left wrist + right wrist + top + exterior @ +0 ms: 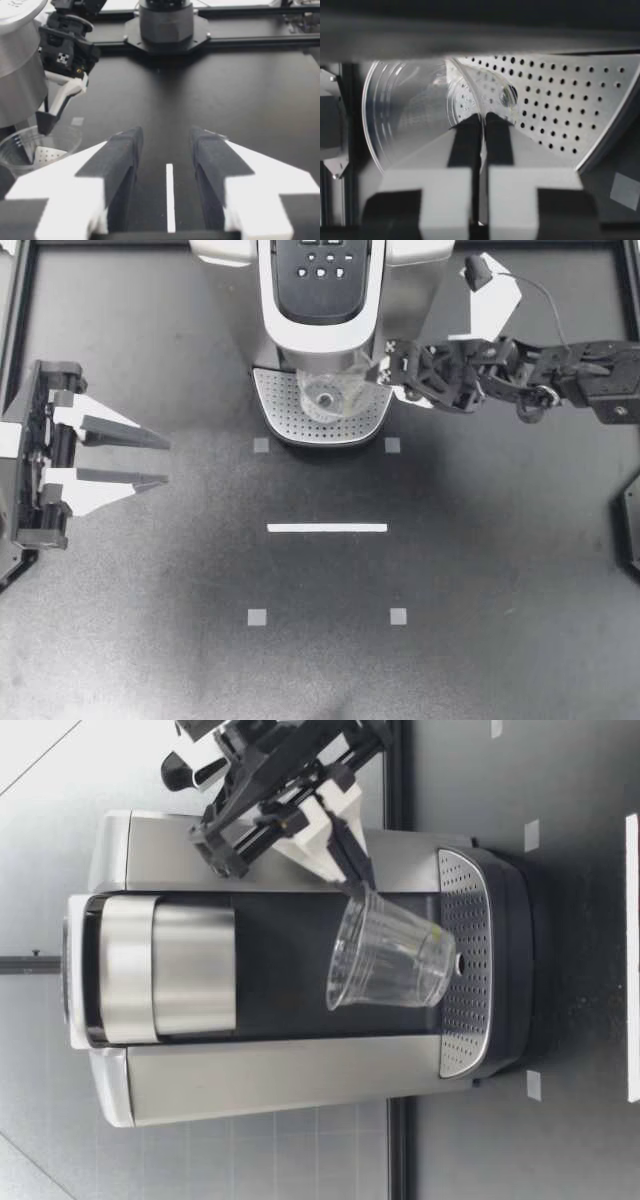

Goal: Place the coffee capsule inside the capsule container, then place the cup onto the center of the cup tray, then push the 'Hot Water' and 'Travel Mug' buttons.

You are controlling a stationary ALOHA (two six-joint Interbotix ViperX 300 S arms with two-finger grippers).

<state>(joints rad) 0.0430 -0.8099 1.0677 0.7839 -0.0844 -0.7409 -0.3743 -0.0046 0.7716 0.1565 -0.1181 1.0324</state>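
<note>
R gripper (386, 382) fingers are pinching cup (325, 400) wall, holding it tilted over tray (272, 400); L gripper (165, 460) fingers hanging spread

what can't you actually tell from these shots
- Button labels on the panel: top view, too small, and the edge cuts the upper row.
- The capsule and its container: in no view; low view shows only the machine's closed head.
- Whether the cup's base touches the tray: low view, contact unclear.

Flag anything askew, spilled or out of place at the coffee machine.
The cup is tilted over the cup tray rather than standing flat. The jaws of my right arm pinch its rim wall. Nothing looks spilled or damaged.
</note>
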